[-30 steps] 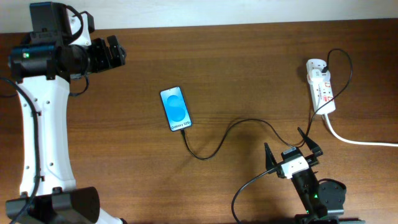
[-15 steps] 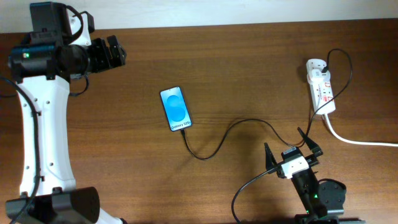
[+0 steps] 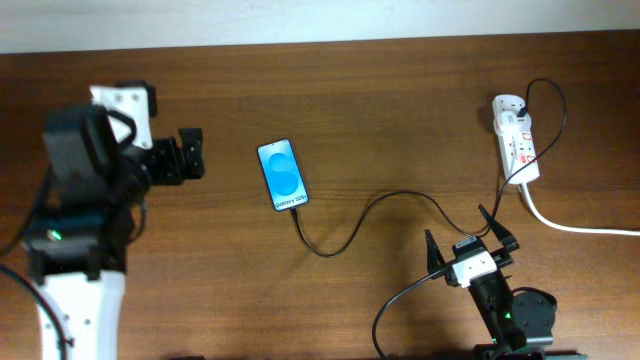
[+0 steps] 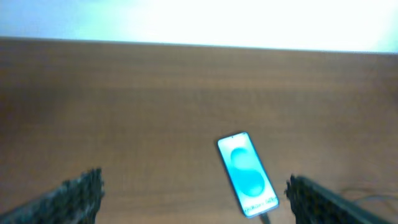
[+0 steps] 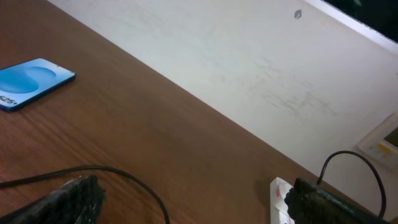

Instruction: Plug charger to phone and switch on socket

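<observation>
Both steps appear unfinished: the charger (image 3: 400, 194) tip is seen at the near end of the phone (image 3: 282, 174), mid-table, but whether it is seated cannot be told. The socket (image 3: 515, 135), far right, is untouched. The left gripper (image 3: 194, 153) and right gripper (image 3: 466, 240) are held wide open and empty. The right gripper's path is crossed only by slack cable and a white cord (image 3: 575, 227).

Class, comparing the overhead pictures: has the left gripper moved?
Yes. The left gripper has shifted down the image, from well above the phone to about level with it.
</observation>
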